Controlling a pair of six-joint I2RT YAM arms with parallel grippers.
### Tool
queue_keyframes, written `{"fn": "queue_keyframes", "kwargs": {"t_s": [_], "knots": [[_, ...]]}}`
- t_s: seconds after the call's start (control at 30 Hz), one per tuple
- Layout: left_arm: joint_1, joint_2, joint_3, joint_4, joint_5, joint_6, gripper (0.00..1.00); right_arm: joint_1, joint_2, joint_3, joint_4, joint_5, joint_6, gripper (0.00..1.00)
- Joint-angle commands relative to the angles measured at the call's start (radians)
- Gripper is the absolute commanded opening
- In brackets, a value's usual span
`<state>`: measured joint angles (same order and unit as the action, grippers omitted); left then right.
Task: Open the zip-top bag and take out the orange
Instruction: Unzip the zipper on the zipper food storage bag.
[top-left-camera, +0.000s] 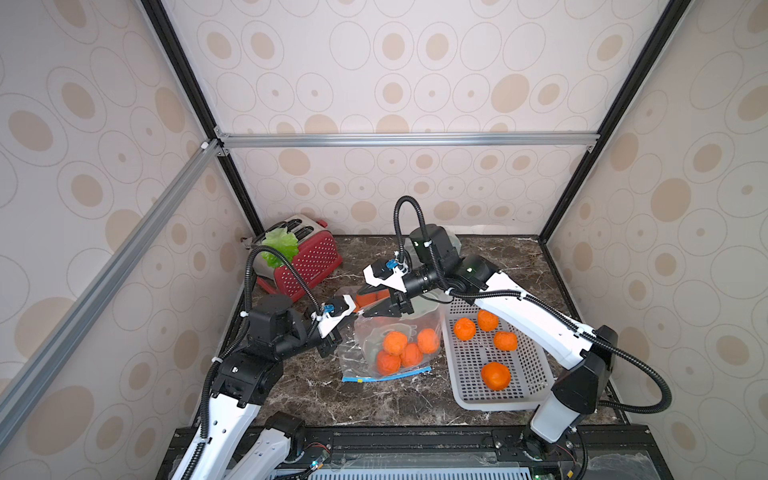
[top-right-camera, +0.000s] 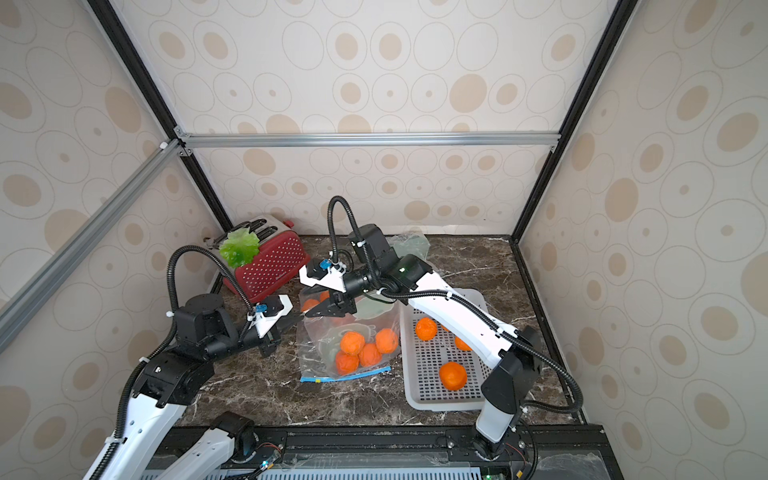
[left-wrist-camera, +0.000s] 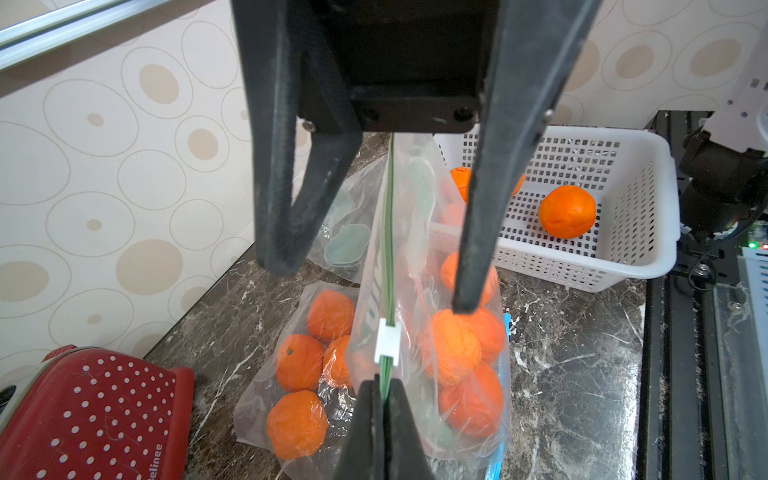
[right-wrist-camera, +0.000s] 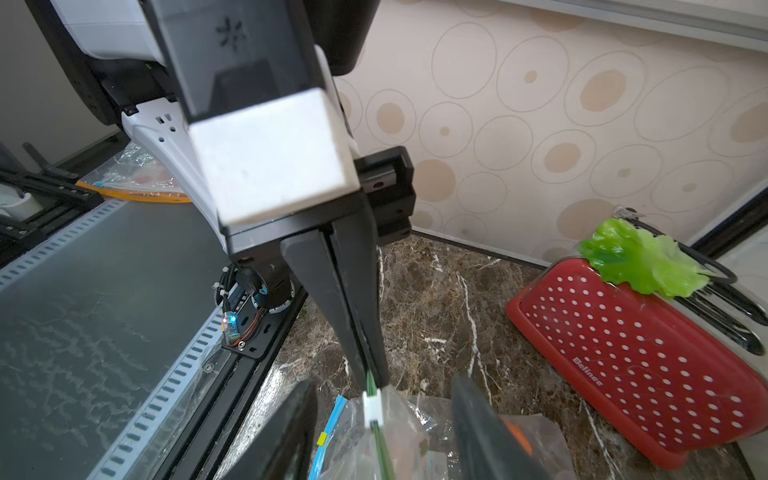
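Marble tabletop (left-wrist-camera: 573, 365), unzipping stage: my left gripper (left-wrist-camera: 384, 384) clamps the track end of the zip-top bag (left-wrist-camera: 415, 249), my right gripper (left-wrist-camera: 376, 286) stands parted astride the slider (left-wrist-camera: 388, 343), which it should next pinch and draw along.

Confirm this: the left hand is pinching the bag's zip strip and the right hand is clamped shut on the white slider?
Not quite. The left hand does pinch the zip strip, but the right hand is open, straddling the strip without gripping the white slider. The left wrist view shows it.
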<state>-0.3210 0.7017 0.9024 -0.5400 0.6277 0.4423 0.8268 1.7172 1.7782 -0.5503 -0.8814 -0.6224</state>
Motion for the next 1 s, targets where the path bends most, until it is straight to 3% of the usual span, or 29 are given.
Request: {"fn": "queue_keyframes", "kwargs": {"t_s": [0.0,0.23,0.6,0.97], "knots": [[-0.001,-0.01,0.026,0.001,-0.003,-0.002,0.0,0.023,0.036,0.075,-0.157,0.024,-0.097,0.52],[-0.002,-0.01,0.024,0.002,-0.001,-0.004,0.0,0.047,0.094,0.14,-0.266,0.123,-0.158,0.44],[-0.002,-0.002,0.024,0.002,0.005,-0.004,0.0,0.048,0.094,0.142,-0.263,0.147,-0.148,0.3],[-0.001,-0.004,0.021,0.0,0.009,-0.005,0.0,0.049,0.078,0.145,-0.236,0.161,-0.116,0.07]]}}
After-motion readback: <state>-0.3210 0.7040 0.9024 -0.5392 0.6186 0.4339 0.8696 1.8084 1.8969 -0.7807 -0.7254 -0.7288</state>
